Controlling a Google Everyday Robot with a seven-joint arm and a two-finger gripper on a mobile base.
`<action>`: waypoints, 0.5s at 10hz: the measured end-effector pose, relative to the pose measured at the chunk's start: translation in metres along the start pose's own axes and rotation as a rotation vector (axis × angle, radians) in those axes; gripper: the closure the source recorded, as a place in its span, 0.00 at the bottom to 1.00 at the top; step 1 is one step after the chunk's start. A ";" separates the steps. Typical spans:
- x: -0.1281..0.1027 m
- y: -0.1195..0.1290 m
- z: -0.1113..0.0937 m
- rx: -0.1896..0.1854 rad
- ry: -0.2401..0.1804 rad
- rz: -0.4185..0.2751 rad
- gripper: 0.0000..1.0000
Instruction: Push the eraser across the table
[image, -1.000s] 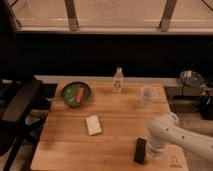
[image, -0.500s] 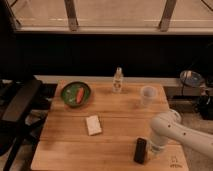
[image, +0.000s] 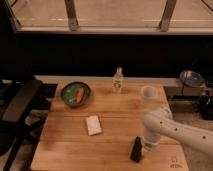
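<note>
The eraser (image: 136, 149) is a small black block standing near the front right part of the wooden table (image: 65, 145). My white arm comes in from the right, and its gripper (image: 148, 145) sits at table level right beside the eraser's right side, seeming to touch it. The arm's white wrist hides the fingers.
A white block (image: 93, 125) lies mid-table. A green plate (image: 75, 93) with an orange item sits back left. A clear bottle (image: 117, 80) and a clear cup (image: 147, 93) stand at the back. A black chair (image: 17, 110) stands left. A small logo (image: 174, 161) marks the front right corner.
The arm has shifted slightly left toward the eraser. The eraser has tilted and shifted slightly left.
</note>
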 end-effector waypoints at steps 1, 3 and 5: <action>-0.003 -0.001 -0.001 0.000 0.004 -0.005 1.00; -0.020 0.002 -0.003 0.001 0.011 -0.020 1.00; -0.023 0.001 -0.005 0.001 0.018 -0.026 1.00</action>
